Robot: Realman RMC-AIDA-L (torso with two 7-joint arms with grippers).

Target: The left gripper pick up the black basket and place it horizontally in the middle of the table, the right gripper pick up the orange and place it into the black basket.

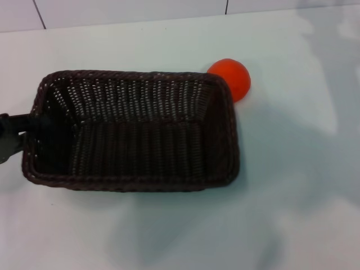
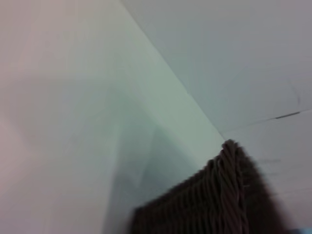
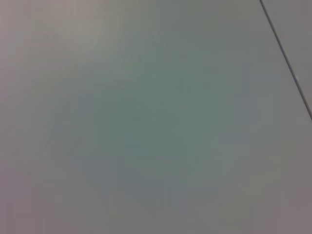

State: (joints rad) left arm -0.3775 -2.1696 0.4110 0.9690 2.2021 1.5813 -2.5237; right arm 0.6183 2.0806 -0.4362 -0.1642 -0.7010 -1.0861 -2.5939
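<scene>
The black basket [image 1: 135,132] lies with its long side running left to right on the table [image 1: 292,185], left of the middle. It is empty. My left gripper [image 1: 35,133] reaches in from the left edge and is shut on the basket's left wall, with one black finger [image 1: 12,134] outside and a dark shape inside. The left wrist view shows a braided corner of the basket [image 2: 229,195] over the table [image 2: 73,122]. The orange [image 1: 230,77] rests on the table, touching the basket's far right corner from outside. My right gripper is out of view; the right wrist view shows only the white wall.
A white tiled wall [image 1: 129,11] runs along the table's far edge. Bare table surface lies to the right of and in front of the basket. A thin dark seam [image 3: 287,63] crosses the right wrist view.
</scene>
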